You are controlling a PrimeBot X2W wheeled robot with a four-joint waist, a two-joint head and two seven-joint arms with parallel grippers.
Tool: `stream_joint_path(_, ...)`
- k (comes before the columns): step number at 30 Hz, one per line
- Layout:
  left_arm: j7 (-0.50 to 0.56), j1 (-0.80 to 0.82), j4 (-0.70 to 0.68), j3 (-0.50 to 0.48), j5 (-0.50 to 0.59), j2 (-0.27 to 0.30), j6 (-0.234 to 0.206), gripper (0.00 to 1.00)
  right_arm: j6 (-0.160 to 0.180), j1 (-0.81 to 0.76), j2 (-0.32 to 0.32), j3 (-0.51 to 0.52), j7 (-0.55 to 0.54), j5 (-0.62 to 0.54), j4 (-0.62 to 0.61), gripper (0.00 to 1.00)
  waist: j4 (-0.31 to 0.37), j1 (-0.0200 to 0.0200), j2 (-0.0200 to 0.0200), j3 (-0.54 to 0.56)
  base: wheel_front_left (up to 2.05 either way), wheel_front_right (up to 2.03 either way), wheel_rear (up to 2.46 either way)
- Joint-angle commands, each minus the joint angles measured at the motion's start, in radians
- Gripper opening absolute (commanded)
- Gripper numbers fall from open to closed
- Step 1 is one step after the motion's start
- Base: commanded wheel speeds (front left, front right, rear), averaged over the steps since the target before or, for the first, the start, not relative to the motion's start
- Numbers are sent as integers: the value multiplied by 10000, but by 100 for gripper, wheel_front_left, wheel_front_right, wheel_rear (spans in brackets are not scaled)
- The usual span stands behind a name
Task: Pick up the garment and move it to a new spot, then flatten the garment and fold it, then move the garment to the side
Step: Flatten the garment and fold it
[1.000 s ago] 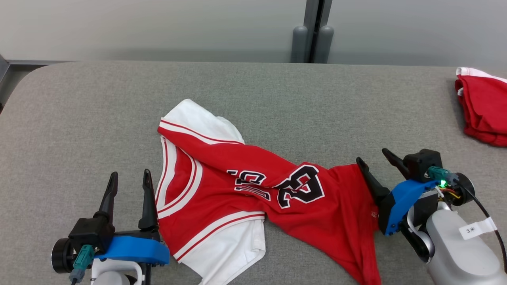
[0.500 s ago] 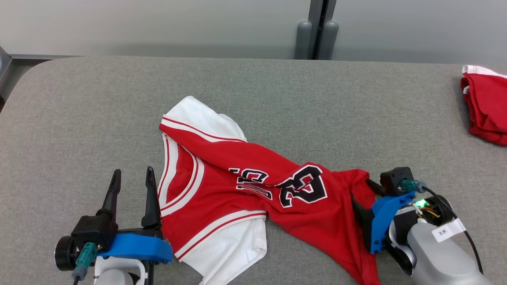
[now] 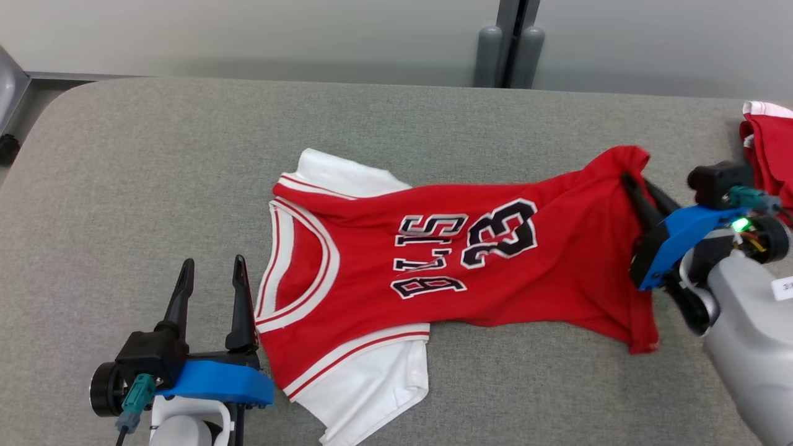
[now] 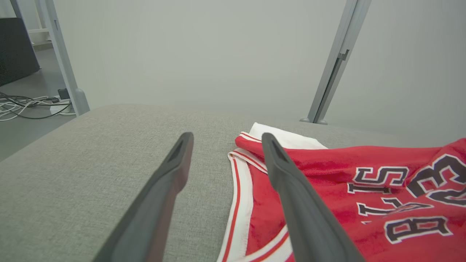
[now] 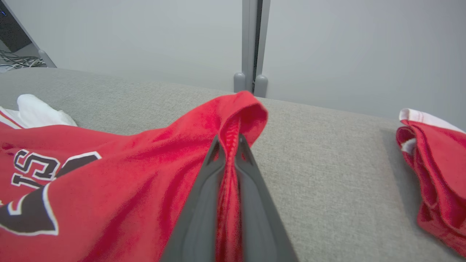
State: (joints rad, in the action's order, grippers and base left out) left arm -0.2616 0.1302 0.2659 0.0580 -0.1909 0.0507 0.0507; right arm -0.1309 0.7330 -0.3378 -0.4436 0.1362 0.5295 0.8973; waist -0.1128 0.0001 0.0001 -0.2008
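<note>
Head view: red garment (image 3: 471, 260) was spread on the grey table (image 3: 155, 186), its hem pinched by the right gripper (image 3: 637, 181); the left gripper (image 3: 213, 261) was held agape beside the collar. Left wrist view: nothing was held between the parted fingers (image 4: 171, 174). Right wrist view: red fabric was clamped.

A red jersey (image 3: 471, 266) lies across the grey bench (image 3: 155, 155), mid-frame. At right, the right hand (image 3: 638, 183) pinches its lifted hem corner. At lower left, the left hand (image 3: 213, 263) stands spread beside the collar. A second red garment (image 3: 771, 142) lies at the upper right edge.
</note>
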Motion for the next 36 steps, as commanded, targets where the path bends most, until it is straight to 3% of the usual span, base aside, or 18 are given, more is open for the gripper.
stream_joint_path(1,-44,119,11,17,39,-5,5,100,2,322,-208,217,215,-97,236,0,-75,-1,-1,-10,0,0,0)
stream_joint_path(4,-44,102,25,70,-6,-7,-17,100,2,682,-272,577,562,-208,823,0,-186,-1,-1,4,0,0,0)
stream_joint_path(5,-44,82,18,91,-25,-5,-33,100,2,772,-267,649,684,-265,1007,10,-208,-1,-1,6,0,0,0)
stream_joint_path(6,-44,64,14,117,-38,-7,-47,100,2,830,-208,680,778,-314,1151,86,-228,-1,-1,17,0,0,0)
stream_joint_path(7,-45,46,17,137,-50,-5,-65,100,2,842,-124,669,847,-361,1295,100,-237,-1,-1,24,0,0,0)
stream_joint_path(15,-44,-45,14,110,97,-7,-31,100,2,635,134,724,1289,-686,1144,100,42,-1,-1,156,0,0,0)
stream_joint_path(23,-44,-291,-52,-136,279,-8,30,100,2,-1177,164,1978,1287,-1277,-1666,100,489,-1,-1,469,0,0,0)
stream_joint_path(31,-45,-716,-146,-399,407,-5,99,100,2,-4166,831,3279,1291,-2055,-4753,100,887,-1,-1,749,0,0,0)
stream_joint_path(36,-44,-855,-153,-496,454,-4,181,100,0,-5649,1288,3838,1290,-2473,-6080,100,960,-1,-1,853,0,0,0)
